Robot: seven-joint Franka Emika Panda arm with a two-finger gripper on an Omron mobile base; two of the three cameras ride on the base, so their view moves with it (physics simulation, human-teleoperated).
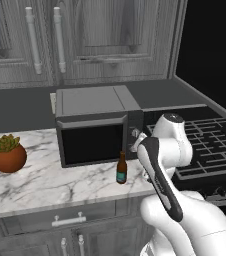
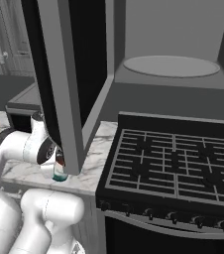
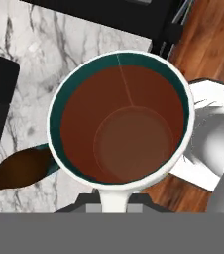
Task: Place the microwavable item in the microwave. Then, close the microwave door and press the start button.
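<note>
The mug (image 3: 120, 124) sits right in front of the hand camera, seen from above: white rim, dark green band inside the lip, brown interior. Its white handle points down between the finger tips. My gripper (image 3: 115, 201) is shut on the mug and holds it above the marble counter (image 3: 39, 54), beside the brown bottle (image 3: 15, 171). In the right base view my hand (image 2: 48, 151) hangs low at the near edge of the open microwave door (image 2: 59, 74). The microwave (image 2: 223, 54) stands open above the stove, its round turntable plate (image 2: 171, 66) bare.
The brown bottle with teal label (image 1: 121, 169) stands on the counter in front of a small dark box oven (image 1: 92, 131). A potted plant (image 1: 8, 154) sits at the left. The black stove (image 2: 173, 163) lies under the microwave. Wall cabinets (image 1: 60, 40) hang behind.
</note>
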